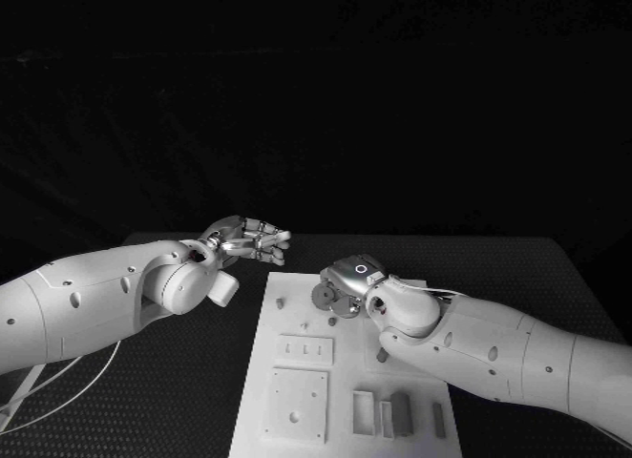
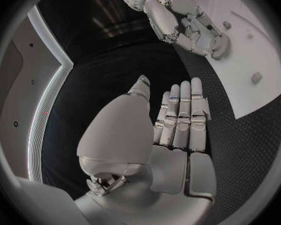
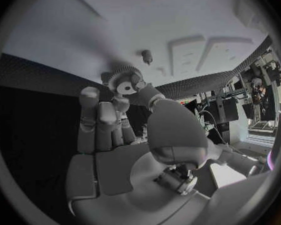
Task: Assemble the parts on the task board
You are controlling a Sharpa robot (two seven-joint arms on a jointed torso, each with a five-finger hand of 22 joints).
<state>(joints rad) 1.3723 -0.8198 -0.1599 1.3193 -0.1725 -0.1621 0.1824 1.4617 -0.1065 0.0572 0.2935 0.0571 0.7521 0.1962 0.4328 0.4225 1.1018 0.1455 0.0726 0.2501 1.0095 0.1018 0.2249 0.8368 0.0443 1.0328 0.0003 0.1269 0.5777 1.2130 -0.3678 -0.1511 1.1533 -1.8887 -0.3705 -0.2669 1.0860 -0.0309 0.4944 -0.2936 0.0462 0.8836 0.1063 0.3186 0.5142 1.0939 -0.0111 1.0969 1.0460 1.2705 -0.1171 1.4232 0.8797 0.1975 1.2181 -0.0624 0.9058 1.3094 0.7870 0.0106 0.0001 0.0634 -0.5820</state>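
— Where's the gear (image 3: 124,78)?
— Near the board's (image 1: 424,420) far end, pinched in the right hand (image 1: 353,279). Left hand (image 1: 244,239) hangs empty, fingers apart.
— Handling?
— Probably light, stiff, small; hold by the toothed rim.

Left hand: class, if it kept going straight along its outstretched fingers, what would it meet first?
Probably the right hand, which holds a small toothed gear over the white task board; the silver left hand points that way, though depth is unclear.
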